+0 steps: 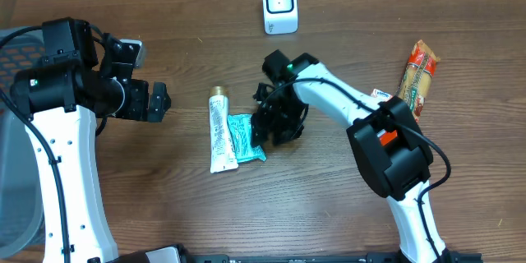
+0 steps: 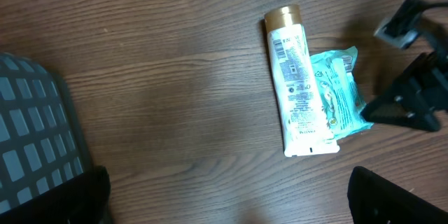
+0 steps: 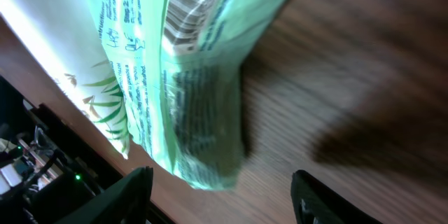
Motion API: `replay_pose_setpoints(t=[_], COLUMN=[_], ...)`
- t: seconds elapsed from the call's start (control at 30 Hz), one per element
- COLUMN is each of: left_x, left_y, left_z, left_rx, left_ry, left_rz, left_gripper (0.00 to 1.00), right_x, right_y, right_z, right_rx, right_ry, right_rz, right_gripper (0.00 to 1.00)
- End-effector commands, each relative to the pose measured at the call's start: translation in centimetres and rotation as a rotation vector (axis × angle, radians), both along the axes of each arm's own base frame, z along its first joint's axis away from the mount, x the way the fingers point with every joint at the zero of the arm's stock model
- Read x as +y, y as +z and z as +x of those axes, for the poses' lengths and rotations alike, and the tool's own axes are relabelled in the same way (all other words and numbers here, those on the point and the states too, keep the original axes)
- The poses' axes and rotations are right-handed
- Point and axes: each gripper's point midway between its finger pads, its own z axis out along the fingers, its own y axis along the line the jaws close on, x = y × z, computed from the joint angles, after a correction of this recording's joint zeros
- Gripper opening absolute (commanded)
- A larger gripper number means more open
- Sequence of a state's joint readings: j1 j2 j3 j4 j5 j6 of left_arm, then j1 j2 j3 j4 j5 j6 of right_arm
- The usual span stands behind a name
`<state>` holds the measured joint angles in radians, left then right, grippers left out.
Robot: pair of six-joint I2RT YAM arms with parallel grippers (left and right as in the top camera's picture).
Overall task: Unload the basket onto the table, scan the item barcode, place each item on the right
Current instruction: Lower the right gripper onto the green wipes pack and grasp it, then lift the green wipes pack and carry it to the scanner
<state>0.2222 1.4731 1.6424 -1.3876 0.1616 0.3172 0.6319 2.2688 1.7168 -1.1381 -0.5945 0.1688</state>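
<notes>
- Teal packet (image 1: 245, 137) lies mid-frame, touching the white tube (image 1: 220, 131) on its left.
- Right claw (image 1: 273, 127) straddles the packet's right end, fingers parted, not clamped.
- Left claw (image 1: 159, 101) is spread wide, released, at left of frame.

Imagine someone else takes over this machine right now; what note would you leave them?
Left gripper open, hovering over bare table left of the white tube.
Right gripper open, fingers straddling the end of the teal packet, which lies touching the tube.
Scanner stands at the table's far edge, nothing held up to it.
Done: right arm at the packet, no grip yet.
Left: grip, lift, show its barcode to the scanner.
</notes>
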Motion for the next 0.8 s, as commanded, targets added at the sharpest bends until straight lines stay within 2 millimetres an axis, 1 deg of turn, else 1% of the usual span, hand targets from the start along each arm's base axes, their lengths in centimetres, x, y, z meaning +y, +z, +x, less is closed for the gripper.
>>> replay_pose_setpoints(t=[0.0,0.07,0.13,0.17,0.23,0.27,0.3,0.33,0.4,0.5,0.63,0.7,0.73,0.77], left_x=[-0.2,-0.2,-0.2,-0.2,-0.2,-0.2,-0.2,-0.2,-0.2,-0.2,-0.2,-0.2,-0.2,-0.2], left_y=[0.5,0.5,0.5,0.5,0.5,0.5,0.5,0.5,0.5,0.5,0.5,0.5,0.5,0.5], left_z=[0.0,0.0,0.0,0.0,0.0,0.0,0.0,0.0,0.0,0.0,0.0,0.0,0.0,0.0], left_rx=[-0.02,-0.02,-0.02,-0.02,-0.02,-0.02,-0.02,-0.02,-0.02,-0.02,-0.02,-0.02,-0.02,-0.02], left_ry=[-0.006,-0.005,-0.006,-0.006,-0.005,-0.005,-0.006,-0.006,-0.006,-0.006,-0.005,-0.006,-0.006,-0.005], left_rz=[-0.007,-0.007,-0.007,-0.007,-0.007,-0.007,-0.007,-0.007,-0.007,-0.007,-0.007,-0.007,-0.007,-0.007], left_gripper=[1.0,1.0,1.0,1.0,1.0,1.0,1.0,1.0,1.0,1.0,1.0,1.0,1.0,1.0], right_x=[0.3,0.3,0.3,0.1,-0.4,-1.1,-1.7,-2.2,-3.8,-6.3,-10.0,-11.3,-11.7,-11.9], right_y=[-1.2,-2.0,-2.4,-2.5,-2.7,-3.0,-3.1,-3.1,-3.1,-2.3,-1.1,-0.3,0.0,0.4], right_z=[-1.4,-1.8,-1.7,-1.5,-0.8,-0.1,0.4,0.8,2.1,4.3,8.3,10.3,11.2,12.0], right_rx=[0.015,-0.001,-0.024,-0.034,-0.056,-0.074,-0.085,-0.093,-0.125,-0.2,-0.36,-0.44,-0.475,-0.504], right_ry=[-0.025,-0.032,-0.026,-0.03,-0.051,-0.063,-0.073,-0.08,-0.085,-0.026,0.065,0.082,0.088,0.096], right_rz=[-0.075,-0.111,-0.13,-0.141,-0.17,-0.193,-0.211,-0.224,-0.267,-0.308,-0.423,-0.479,-0.493,-0.498], right_gripper=[0.66,0.64,0.53,0.35,0.14,0.08,0.05,0.04,0.04,0.04,0.04,0.05,0.1,0.23])
